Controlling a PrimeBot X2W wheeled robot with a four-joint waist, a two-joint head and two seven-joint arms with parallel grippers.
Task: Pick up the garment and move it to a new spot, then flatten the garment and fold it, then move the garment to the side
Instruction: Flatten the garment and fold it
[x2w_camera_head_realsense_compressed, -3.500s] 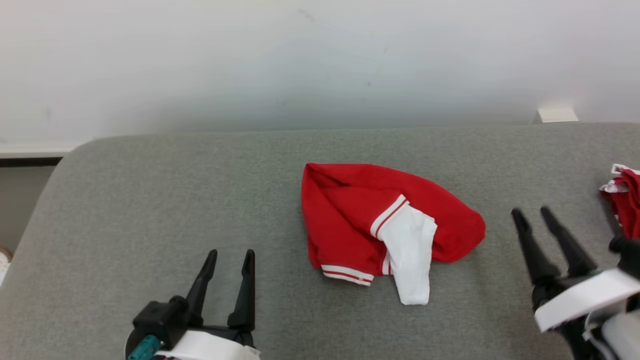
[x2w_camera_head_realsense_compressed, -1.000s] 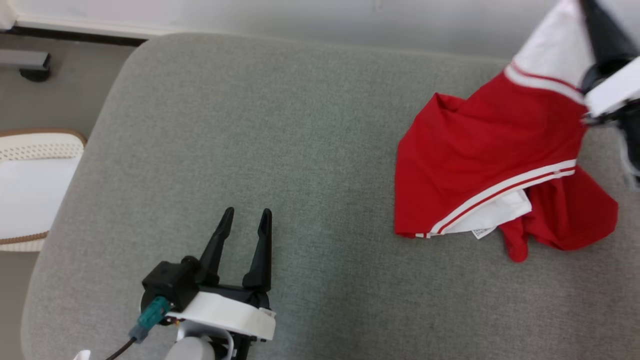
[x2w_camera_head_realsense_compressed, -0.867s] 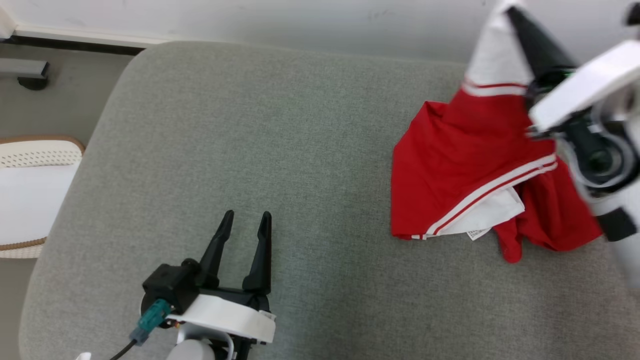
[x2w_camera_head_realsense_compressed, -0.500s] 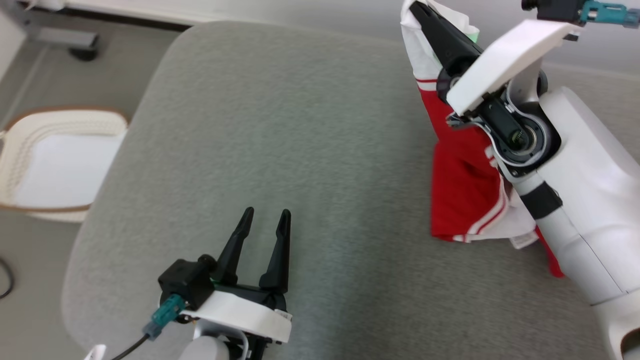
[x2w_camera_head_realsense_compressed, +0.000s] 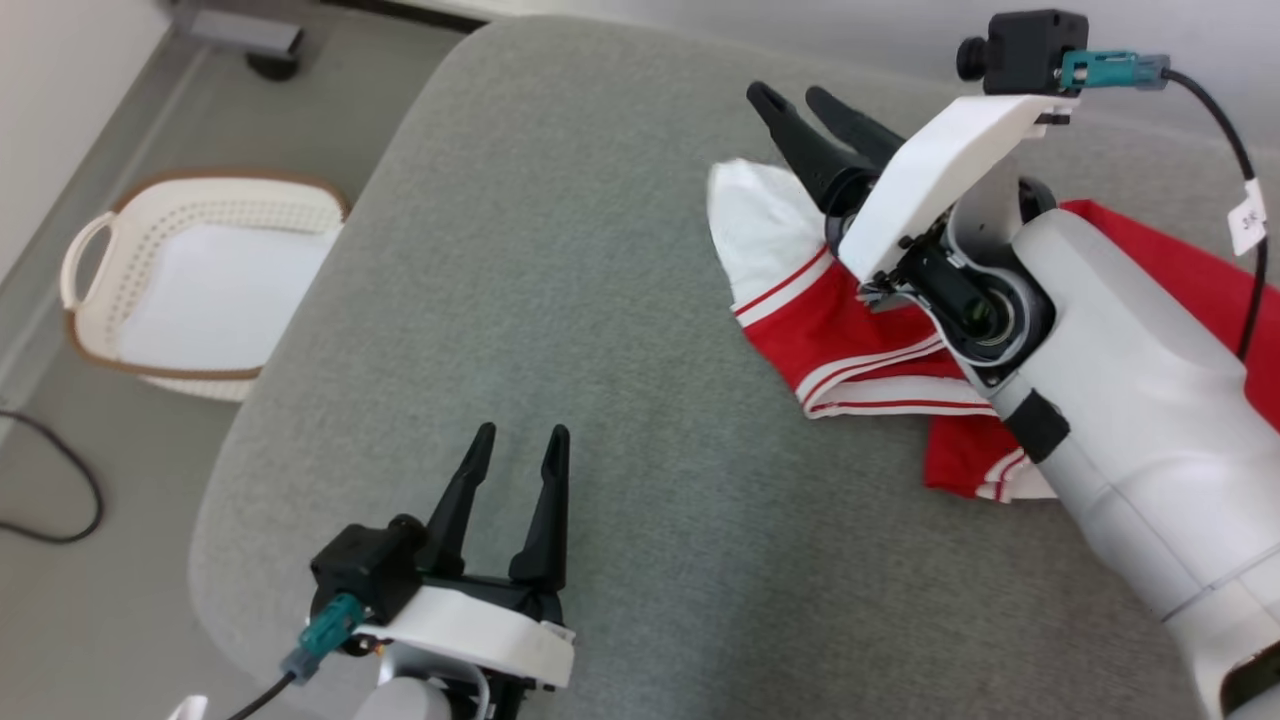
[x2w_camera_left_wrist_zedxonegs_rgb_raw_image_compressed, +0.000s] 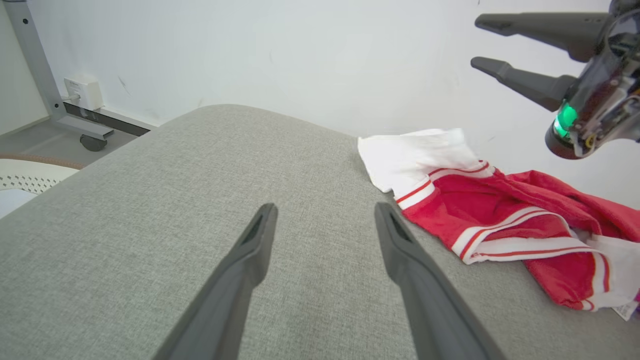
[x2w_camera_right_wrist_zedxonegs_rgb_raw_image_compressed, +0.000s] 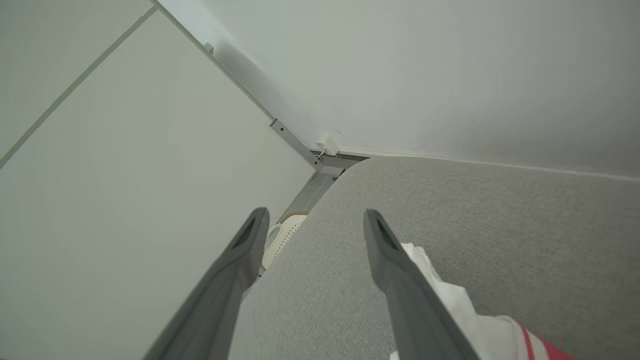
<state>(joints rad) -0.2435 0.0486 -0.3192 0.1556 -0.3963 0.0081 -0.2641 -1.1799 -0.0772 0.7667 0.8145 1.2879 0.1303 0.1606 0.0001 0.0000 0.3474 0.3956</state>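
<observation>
So, step in hand: I judge the carry to a new spot done and the flattening about to start; no tidy fold is made yet.
Garment (x2w_camera_head_realsense_compressed: 850, 340): a red top with a white sleeve and striped trim, lying crumpled on the right part of the grey cushion (x2w_camera_head_realsense_compressed: 600, 300), partly hidden under my right forearm.
Right gripper (x2w_camera_head_realsense_compressed: 788, 95): jaws spread wide, holding nothing, hanging above the white sleeve and clear of it.
Left gripper (x2w_camera_head_realsense_compressed: 522, 432): jaws spread as well, empty, low over bare cushion at the near left, well apart from the cloth.
Long axis: runs from far left to near right.
Pointing: the white sleeve end points far left; the red body trails off to the right.
Lie of the cloth: striped hems bunched in the middle, layers doubled over.
Next move: I think both grippers must come down on opposite edges, the left one crossing right to the sleeve, then draw apart along that axis.
Basket (x2w_camera_head_realsense_compressed: 90, 250): on the floor beyond the cushion's left edge.
</observation>
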